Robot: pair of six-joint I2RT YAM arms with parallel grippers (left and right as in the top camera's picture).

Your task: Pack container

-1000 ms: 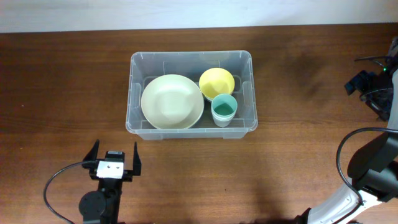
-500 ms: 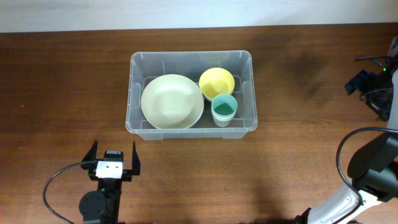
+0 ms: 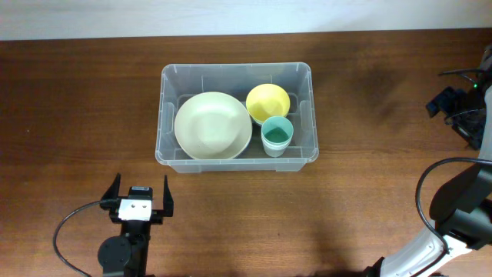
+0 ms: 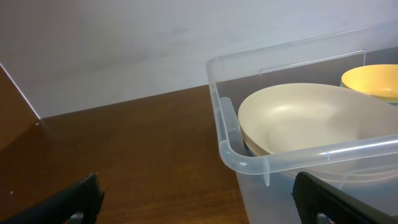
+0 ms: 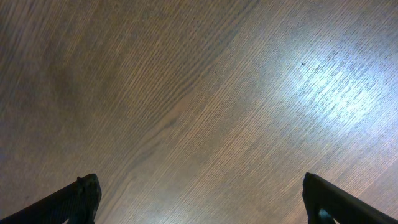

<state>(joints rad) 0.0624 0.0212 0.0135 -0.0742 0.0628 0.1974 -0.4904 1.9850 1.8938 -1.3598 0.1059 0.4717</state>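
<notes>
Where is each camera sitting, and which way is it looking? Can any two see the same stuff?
Overhead: above the table, looking straight down at the container holding a plate, yellow bowl and green cup; shows the left gripper and right arm.
Left wrist: low over the table, facing the container's corner; its open fingers show at the bottom.
Right wrist: facing bare tabletop; the right gripper shows open.
Shared: overhead and left wrist both see container, plate and yellow bowl.
</notes>
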